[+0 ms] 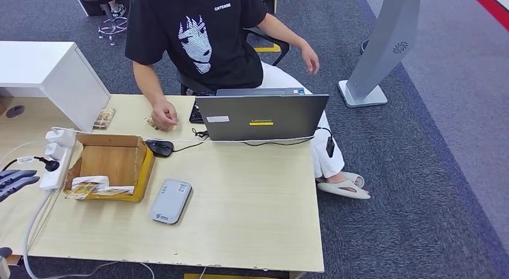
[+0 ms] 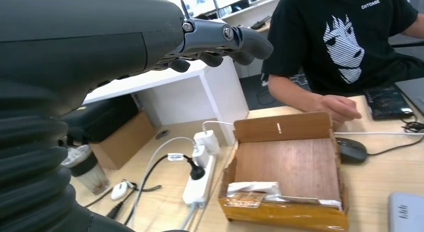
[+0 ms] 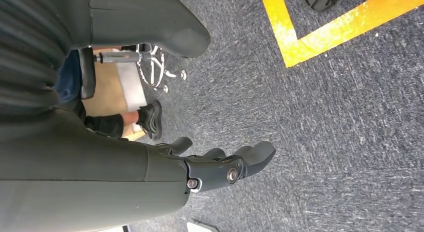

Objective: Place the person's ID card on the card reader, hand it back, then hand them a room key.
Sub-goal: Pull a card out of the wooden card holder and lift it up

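Note:
The grey card reader [image 1: 170,201] lies flat on the wooden table [image 1: 252,213], in front of the laptop. An open cardboard box [image 1: 111,162] [image 2: 287,162] stands left of it, with brownish cards and white paper [image 1: 91,186] [image 2: 255,193] along its near wall. Across the table sits a person in a black T-shirt, whose hand [image 1: 163,117] [image 2: 341,105] rests on the table next to a small brownish card-like thing [image 1: 149,119]. My left hand [image 1: 14,182] [image 2: 220,42] hovers at the table's left edge, fingers apart, holding nothing. My right hand [image 3: 220,167] hangs over the carpet, empty.
A grey laptop [image 1: 261,117] stands at the far side, with a black mouse [image 1: 159,147] and cables beside it. A white power strip [image 1: 55,162] with plugs lies left of the box. Another brownish card [image 1: 104,118] lies by a white cabinet [image 1: 54,72].

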